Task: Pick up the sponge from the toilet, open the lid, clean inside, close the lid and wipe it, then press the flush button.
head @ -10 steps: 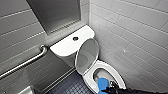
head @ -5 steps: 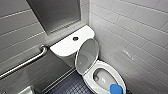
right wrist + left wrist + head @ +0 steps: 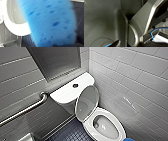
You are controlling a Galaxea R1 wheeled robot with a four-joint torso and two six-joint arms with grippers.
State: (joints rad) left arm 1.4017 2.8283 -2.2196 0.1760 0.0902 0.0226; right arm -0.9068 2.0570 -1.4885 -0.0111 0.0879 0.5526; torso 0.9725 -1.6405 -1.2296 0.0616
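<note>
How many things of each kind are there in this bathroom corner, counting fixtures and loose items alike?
toilet: 1
lid, raised: 1
flush button on the tank: 1
grab bar on the wall: 1
sponge, blue: 1
Total: 5

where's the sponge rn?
The sponge is at the head view's bottom edge, just right of the toilet bowl's front; right wrist view shows it close beside the rim.
</note>
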